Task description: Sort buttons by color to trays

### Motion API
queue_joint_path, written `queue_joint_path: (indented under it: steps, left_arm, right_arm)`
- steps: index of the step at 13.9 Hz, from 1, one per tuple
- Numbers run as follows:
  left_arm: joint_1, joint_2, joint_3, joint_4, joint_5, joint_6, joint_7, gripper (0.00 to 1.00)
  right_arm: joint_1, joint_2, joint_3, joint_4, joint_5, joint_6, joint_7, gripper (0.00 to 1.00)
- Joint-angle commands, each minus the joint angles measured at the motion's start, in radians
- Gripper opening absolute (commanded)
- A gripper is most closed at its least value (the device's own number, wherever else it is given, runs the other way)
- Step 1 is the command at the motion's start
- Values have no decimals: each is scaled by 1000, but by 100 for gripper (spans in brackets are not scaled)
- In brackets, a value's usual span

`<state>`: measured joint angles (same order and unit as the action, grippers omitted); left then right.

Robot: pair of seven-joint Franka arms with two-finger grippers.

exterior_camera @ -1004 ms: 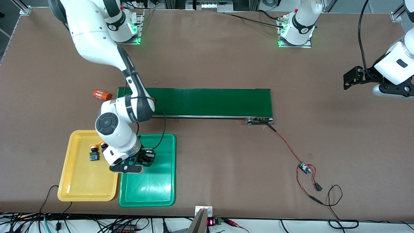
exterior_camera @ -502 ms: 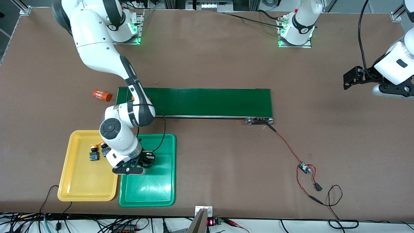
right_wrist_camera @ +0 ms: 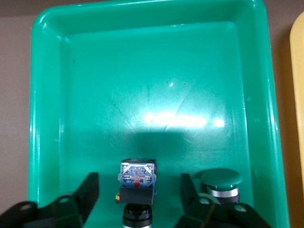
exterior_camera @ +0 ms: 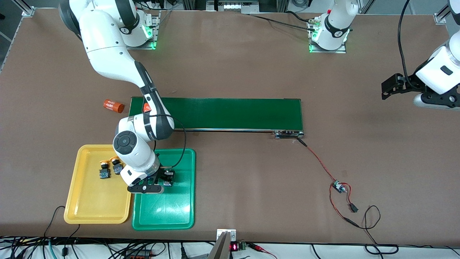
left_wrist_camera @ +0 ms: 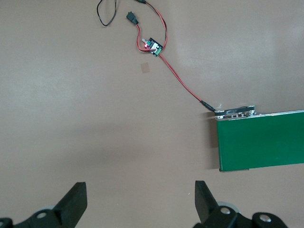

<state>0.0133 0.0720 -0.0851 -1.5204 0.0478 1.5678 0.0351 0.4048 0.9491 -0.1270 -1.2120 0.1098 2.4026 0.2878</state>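
Observation:
My right gripper (exterior_camera: 166,180) is low in the green tray (exterior_camera: 163,216), open. In the right wrist view a button (right_wrist_camera: 137,180) with a dark blocky body lies on the tray floor (right_wrist_camera: 142,71) between the right gripper's (right_wrist_camera: 139,190) spread fingers, clear of both. Its cap is cut off by the frame edge. A second button with a green cap (right_wrist_camera: 221,183) stands beside one finger. Two yellow-capped buttons (exterior_camera: 104,172) (exterior_camera: 116,167) lie in the yellow tray (exterior_camera: 93,212). My left gripper (exterior_camera: 390,86) waits open in the air at the left arm's end of the table.
A long dark-green conveyor belt (exterior_camera: 230,113) crosses the middle of the table, with a red wire to a small control board (exterior_camera: 337,186). An orange cylinder (exterior_camera: 113,105) lies by the belt's end nearest the right arm. The trays stand side by side, with a narrow gap between them.
The right gripper has opened and let go of the button, which now lies in the green tray. The right arm shifted slightly. The left arm has not moved.

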Motion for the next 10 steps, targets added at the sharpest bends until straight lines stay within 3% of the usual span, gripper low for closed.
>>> queue_joint_path:
  steps: [1,8,10]
  left_arm:
    - [7,-5,2,3,6,1,14,100]
    - [4,-5,2,3,6,3,16,100]
    - [1,-5,1,3,6,3,12,100]
  right_arm:
    - [-3,-59,6,17,5,-130,-7,100]
    - [-44,-314,-5,17,-10,-449,-18,100]
    - [-55,-360,-38,19,-12,-537,-19,100]
